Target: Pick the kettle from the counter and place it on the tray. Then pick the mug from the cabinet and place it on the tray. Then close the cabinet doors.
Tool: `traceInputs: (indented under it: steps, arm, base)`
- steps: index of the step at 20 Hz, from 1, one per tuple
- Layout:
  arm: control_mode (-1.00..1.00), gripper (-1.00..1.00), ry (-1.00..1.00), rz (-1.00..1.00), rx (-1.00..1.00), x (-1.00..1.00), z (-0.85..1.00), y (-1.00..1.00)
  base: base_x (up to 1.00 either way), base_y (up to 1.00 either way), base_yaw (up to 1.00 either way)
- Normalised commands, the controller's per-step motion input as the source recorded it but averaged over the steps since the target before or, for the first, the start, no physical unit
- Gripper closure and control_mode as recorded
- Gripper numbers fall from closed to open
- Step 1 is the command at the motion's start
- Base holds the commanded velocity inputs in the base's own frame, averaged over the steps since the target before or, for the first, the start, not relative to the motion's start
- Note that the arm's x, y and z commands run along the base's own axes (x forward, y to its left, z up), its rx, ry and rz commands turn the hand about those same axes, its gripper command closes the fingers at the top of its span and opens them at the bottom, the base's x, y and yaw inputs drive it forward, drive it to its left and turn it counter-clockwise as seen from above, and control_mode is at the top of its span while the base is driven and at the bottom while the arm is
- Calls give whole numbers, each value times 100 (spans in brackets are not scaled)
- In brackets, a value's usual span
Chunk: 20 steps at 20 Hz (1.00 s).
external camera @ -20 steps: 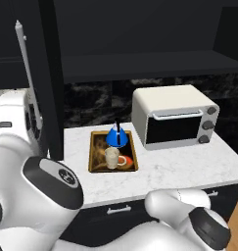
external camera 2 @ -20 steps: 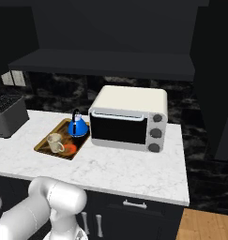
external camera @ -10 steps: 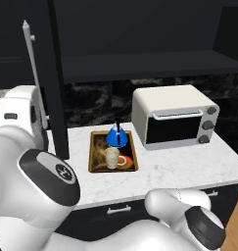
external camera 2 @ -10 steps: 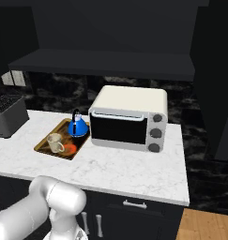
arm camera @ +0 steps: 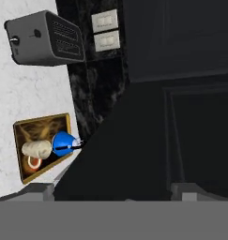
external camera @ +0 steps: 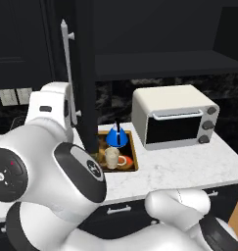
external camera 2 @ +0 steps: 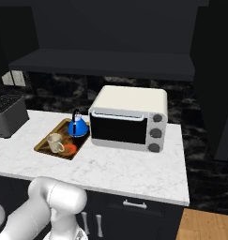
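Kettle [external camera 2: 78, 127] and mug [external camera 2: 55, 142] both sit on the tray [external camera 2: 45, 144], on the marble surface [external camera 2: 134, 168] beside the toaster oven [external camera 2: 128, 117]. Cabinet door [external camera: 85, 73] stands open. Jaws spread wide, holding nothing.

Tray [external camera 2: 45, 147]: lay on the worktop [external camera 2: 129, 171], between toaster [external camera 2: 8, 115] and oven [external camera 2: 129, 117].
Kettle [external camera 2: 78, 127]: stood on the tray, behind the mug [external camera 2: 55, 142].
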Motion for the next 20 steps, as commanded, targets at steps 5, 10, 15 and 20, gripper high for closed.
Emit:
traceInputs:
  steps: [5, 10, 15, 20]
  arm:
    - [-100, -100, 0, -4, 0, 31, 0, -84]
    - [-100, -100, 0, -4, 2, 51, 0, -84]
    - [-100, -100, 0, -3, 2, 61, 0, -77]
    - [-100, -100, 0, -5, 3, 70, 0, -68]
  base:
    - [0, 0, 0]
    - [0, 0, 0]
    - [0, 0, 0]
    - [0, 0, 0]
